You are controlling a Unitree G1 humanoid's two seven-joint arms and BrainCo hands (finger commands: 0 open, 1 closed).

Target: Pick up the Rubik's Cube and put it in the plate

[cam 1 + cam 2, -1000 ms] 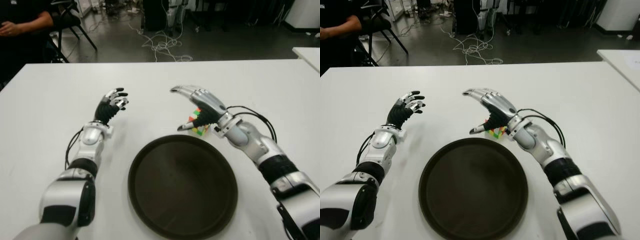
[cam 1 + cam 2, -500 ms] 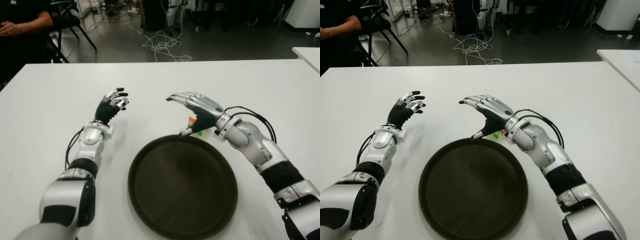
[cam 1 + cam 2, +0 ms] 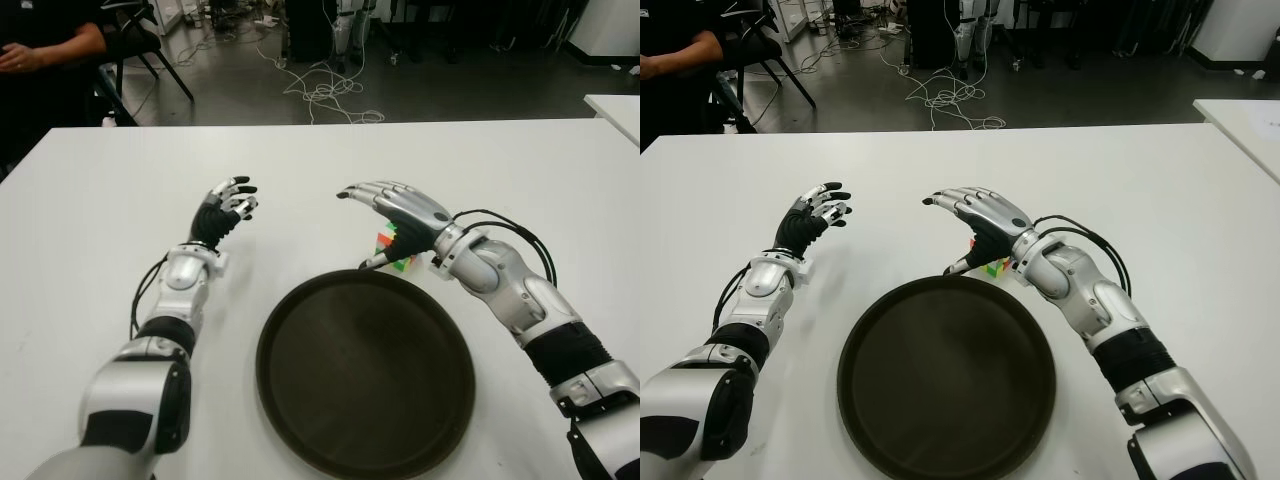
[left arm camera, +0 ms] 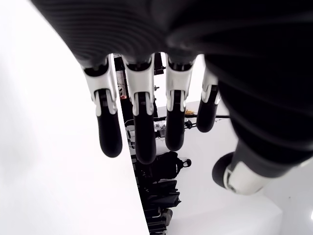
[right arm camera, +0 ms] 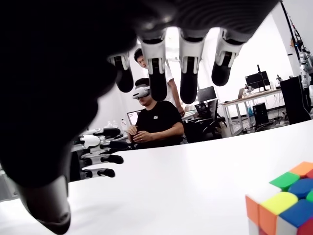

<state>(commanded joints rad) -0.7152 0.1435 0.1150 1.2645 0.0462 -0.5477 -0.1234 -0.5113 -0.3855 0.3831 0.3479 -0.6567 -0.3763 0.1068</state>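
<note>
The Rubik's Cube (image 3: 397, 252) lies on the white table (image 3: 90, 220) just beyond the far right rim of the dark round plate (image 3: 365, 385). My right hand (image 3: 398, 213) hovers over the cube with its fingers spread, and the thumb tip reaches down beside the plate's rim. It holds nothing; in the right wrist view the cube (image 5: 286, 200) sits apart from the fingers (image 5: 188, 73). My left hand (image 3: 228, 203) is raised over the table to the left of the plate, fingers relaxed and holding nothing. The plate has nothing in it.
A seated person (image 3: 40, 45) and a chair are beyond the table's far left corner. Cables (image 3: 325, 95) lie on the floor behind the table. Another white table's corner (image 3: 615, 108) shows at the right edge. Bare tabletop stretches left and right of the plate.
My right hand has flattened out and shifted a little left over the cube, its thumb now nearer the plate's rim. The cube and my left hand have stayed put.
</note>
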